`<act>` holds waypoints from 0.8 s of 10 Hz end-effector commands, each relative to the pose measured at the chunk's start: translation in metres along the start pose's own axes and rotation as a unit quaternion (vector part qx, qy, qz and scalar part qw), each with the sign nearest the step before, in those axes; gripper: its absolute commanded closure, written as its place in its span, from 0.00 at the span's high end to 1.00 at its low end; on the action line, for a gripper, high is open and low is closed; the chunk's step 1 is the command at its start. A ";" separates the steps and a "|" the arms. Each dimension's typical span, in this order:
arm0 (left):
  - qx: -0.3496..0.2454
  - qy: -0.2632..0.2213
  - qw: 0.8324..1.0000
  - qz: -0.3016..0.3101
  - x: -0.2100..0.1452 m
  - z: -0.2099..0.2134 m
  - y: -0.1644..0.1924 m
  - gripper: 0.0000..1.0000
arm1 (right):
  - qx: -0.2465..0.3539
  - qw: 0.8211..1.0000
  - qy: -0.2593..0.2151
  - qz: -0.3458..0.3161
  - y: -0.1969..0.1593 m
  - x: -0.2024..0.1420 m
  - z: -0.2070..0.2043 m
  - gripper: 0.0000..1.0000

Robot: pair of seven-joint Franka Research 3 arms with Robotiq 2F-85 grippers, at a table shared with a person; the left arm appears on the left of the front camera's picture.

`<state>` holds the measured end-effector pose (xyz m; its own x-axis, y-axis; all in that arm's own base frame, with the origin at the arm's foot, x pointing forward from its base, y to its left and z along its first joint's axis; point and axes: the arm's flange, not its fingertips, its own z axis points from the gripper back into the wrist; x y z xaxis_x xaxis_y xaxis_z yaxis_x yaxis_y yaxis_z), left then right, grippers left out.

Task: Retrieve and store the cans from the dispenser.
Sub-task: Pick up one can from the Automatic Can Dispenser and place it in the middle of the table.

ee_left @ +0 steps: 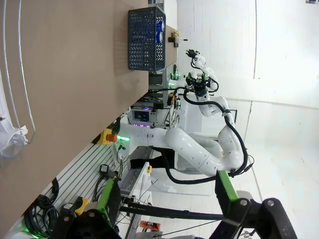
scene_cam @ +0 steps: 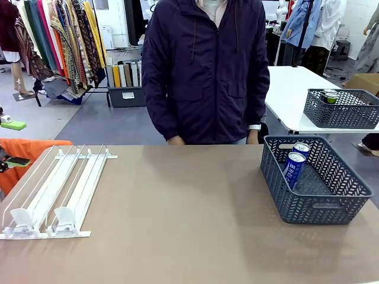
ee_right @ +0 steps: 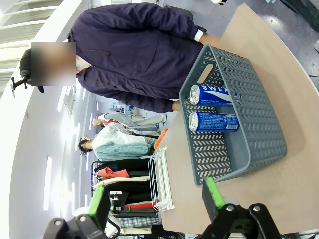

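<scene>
In the front view you see no robot arm over the tabletop (scene_cam: 189, 219). The person (scene_cam: 204, 71) stands at the far edge, both hands down at the tabletop's rim. The dispenser (scene_cam: 56, 192) lies flat at your left, its lanes bare, two white pusher blocks (scene_cam: 41, 219) at the near end. At your right the grey basket (scene_cam: 317, 180) holds two blue cans (scene_cam: 294, 167) standing close together at its left wall. On a white table behind, a second basket (scene_cam: 342, 109) holds a can with green marks (scene_cam: 329, 96).

In the left wrist view your left claw (ee_left: 167, 199) is held off the tabletop's side, its fingers spread wide, nothing between them. The dispenser's rails show at the left edge, the basket at the far end, and the right arm (ee_left: 199, 149) stands beyond.

In the right wrist view your right claw (ee_right: 157, 199) hangs well back from the basket, fingers wide apart and empty. The two blue cans sit side by side in the basket.
</scene>
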<state>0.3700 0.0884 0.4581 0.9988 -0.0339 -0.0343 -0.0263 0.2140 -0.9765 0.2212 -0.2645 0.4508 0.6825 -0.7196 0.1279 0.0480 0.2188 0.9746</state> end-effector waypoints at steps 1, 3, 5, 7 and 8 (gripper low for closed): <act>-0.006 0.001 1.000 -0.005 -0.002 0.000 -0.001 1.00 | 0.002 1.000 0.001 0.014 0.001 0.002 0.001 1.00; -0.006 0.001 1.000 -0.005 -0.002 0.000 -0.001 1.00 | 0.002 1.000 0.001 0.014 0.001 0.002 0.001 1.00; -0.006 0.001 1.000 -0.005 -0.002 0.000 -0.001 1.00 | 0.002 1.000 0.001 0.014 0.001 0.002 0.001 1.00; -0.006 0.001 1.000 -0.005 -0.002 0.000 -0.001 1.00 | 0.002 1.000 0.001 0.014 0.001 0.002 0.001 1.00; -0.006 0.001 1.000 -0.005 -0.002 0.000 -0.001 1.00 | 0.002 1.000 0.001 0.014 0.001 0.002 0.001 1.00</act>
<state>0.3699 0.0884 0.4581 0.9988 -0.0339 -0.0343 -0.0263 0.2140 -0.9765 0.2213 -0.2645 0.4508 0.6825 -0.7196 0.1280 0.0479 0.2188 0.9746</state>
